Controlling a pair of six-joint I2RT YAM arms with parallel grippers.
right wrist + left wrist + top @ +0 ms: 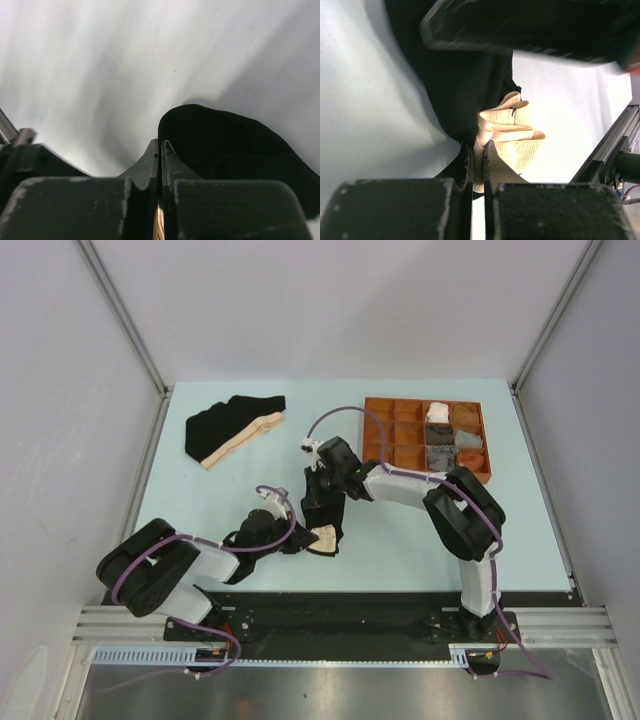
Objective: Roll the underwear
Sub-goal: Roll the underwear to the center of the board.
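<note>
L jaws: pinched on beige waistband [512,135] of black brief [325,537], centre-front of worktop [200,510]. R jaws: clamped on same brief. Cloth looks soft, light, floppy; best gripped at waistband hem.

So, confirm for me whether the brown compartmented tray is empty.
No, the brown compartmented tray holds cloth in its right-hand compartments: a white bundle, a grey bundle and an orange bundle.

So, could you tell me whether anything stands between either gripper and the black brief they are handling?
Nothing visible does. The left gripper is shut on the black brief at its beige waistband, and the right gripper pinches the same brief, a beige sliver between its fingers. The other brief and the tray lie apart.
</note>
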